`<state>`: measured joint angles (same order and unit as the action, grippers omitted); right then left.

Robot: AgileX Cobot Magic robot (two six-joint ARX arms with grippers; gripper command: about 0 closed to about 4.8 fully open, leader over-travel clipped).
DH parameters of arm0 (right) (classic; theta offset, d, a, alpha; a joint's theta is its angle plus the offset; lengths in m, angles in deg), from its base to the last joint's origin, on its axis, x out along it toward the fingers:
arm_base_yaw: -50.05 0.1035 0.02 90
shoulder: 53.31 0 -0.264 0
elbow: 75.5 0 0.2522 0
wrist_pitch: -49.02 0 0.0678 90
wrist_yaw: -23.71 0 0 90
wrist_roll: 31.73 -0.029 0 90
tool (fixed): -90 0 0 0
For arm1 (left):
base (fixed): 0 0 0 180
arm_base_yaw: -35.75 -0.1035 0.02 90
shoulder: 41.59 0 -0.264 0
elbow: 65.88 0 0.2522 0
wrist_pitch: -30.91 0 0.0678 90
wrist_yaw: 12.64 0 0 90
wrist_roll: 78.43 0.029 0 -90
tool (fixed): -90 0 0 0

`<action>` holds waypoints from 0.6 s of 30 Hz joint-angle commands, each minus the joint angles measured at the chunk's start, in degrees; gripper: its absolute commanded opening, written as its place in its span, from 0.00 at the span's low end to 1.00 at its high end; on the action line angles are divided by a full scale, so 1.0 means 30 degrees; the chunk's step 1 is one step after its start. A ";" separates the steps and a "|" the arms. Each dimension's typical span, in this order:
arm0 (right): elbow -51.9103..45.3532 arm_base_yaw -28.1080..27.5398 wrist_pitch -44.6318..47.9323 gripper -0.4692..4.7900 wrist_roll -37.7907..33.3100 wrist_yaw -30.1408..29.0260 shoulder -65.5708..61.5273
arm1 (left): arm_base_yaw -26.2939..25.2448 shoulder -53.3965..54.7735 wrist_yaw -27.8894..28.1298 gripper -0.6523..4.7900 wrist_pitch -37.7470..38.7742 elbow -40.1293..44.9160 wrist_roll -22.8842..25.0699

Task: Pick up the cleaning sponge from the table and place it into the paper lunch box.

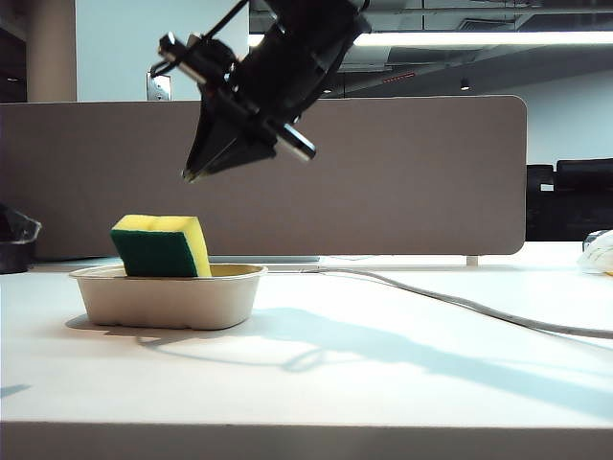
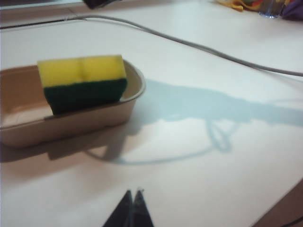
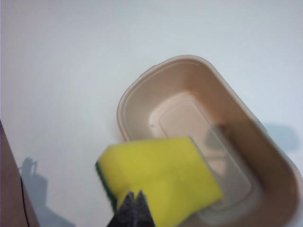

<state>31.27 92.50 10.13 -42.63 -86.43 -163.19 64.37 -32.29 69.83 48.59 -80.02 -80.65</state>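
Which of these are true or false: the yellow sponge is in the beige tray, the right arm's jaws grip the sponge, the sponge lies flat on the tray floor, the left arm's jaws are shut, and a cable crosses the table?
1. The yellow foam cleaning sponge with a dark green scouring face is in the beige moulded-fibre paper lunch box. True.
2. The right gripper grips the sponge. False: its jaws are shut and empty, above the sponge.
3. The sponge lies flat. False: it is tilted, propped against the rim.
4. The left gripper is shut. True.
5. A grey cable crosses the white table. True.
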 commanded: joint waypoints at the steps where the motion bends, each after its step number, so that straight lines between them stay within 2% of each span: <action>1: 0.0102 0.0058 -0.1464 0.07 0.0539 0.2040 0.1749 | -0.0794 -0.0634 -0.0124 0.11 -0.0109 -0.0022 0.0022; 4: -0.0058 0.0073 -0.2543 0.07 0.1166 0.4014 0.3534 | -0.2455 -0.1260 -0.0095 0.11 -0.0109 -0.0022 0.0022; 10: -0.1836 0.0248 -0.2375 0.07 0.1064 0.6084 0.7985 | -0.5850 -0.2667 -0.0066 0.11 -0.0051 -0.0015 0.0022; 14: -0.4197 0.1173 -0.1020 0.07 0.1217 0.8400 1.1140 | -0.7089 -0.3053 -0.0073 0.11 -0.0197 -0.0022 0.0022; 18: -0.6936 0.2310 0.1253 0.07 0.1209 0.9253 1.3624 | -0.7453 -0.3053 -0.0058 0.11 -0.0153 -0.0015 0.0022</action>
<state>12.49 98.82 9.72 -39.13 -60.25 -123.92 42.06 -41.47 69.90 48.66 -80.02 -80.65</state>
